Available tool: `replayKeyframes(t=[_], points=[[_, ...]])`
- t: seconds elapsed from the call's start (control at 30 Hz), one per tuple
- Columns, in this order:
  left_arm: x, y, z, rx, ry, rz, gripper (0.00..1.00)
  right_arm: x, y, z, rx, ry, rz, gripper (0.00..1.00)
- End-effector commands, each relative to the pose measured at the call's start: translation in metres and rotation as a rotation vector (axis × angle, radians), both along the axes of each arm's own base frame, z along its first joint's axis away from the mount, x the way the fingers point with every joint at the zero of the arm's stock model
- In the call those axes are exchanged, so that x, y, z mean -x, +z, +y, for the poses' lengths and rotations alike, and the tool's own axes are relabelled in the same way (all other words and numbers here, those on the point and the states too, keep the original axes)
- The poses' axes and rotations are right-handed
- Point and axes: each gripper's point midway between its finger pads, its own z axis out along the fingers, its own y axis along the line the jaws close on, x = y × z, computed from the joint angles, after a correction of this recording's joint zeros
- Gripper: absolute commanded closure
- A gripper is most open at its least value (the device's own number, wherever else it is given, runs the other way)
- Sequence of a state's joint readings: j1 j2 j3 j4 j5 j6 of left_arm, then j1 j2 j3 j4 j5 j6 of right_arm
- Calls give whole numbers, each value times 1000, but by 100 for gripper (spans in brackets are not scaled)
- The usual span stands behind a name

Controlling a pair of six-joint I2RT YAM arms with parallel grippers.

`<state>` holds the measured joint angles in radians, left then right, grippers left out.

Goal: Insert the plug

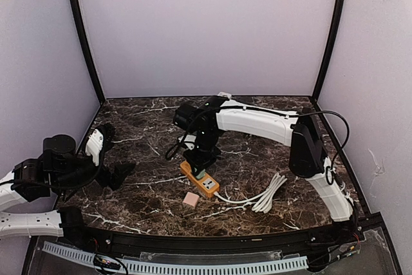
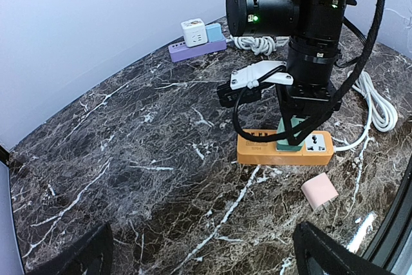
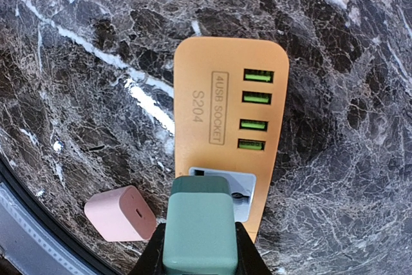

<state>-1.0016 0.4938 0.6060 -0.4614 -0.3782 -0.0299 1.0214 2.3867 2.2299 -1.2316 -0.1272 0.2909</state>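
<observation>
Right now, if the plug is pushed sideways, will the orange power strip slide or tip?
It would probably slide: the orange power strip lies flat on the glossy table, and the left gripper is not bracing it. Tipping seems unlikely; it is low and wide. Its white cable lies slack, restraining little.

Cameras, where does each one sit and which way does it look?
Top external: high behind the arms, looking down at the table; both arms show.
Left wrist: on the left arm, looking across at the right arm; its own fingers show, wide apart.
Right wrist: looking straight down at the power strip; its fingers clamp the green plug.
All three share the power strip and pink charger.
</observation>
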Motion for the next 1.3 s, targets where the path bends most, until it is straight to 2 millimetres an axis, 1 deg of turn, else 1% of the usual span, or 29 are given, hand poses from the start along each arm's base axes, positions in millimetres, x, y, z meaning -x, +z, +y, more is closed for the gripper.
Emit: replayKeyframes(t=[0.0,0.27,0.67,0.77,0.9,1.07,1.27], points=[[0,-3,0,-6,-6,-3,1,4,-17,-12,110,-33,-11,100],[0,-4,-1,-9,-12,-1,1,7,-27,-20,176,-58,-16,100],[-1,-5,-2,-18,-10,-1,1,22,-59,-27,275,-68,19,100],[-1,-6,-2,-20,-12,-1,1,20,-64,-31,303,-72,1,100],[0,-6,-3,-25,-17,1,1,19,-65,-31,306,-91,-3,99],[0,-9,-5,-33,-25,9,1,17,-57,-25,276,-106,-8,81],[0,-10,-7,-37,-35,17,1,11,-33,-7,190,-124,-26,67]])
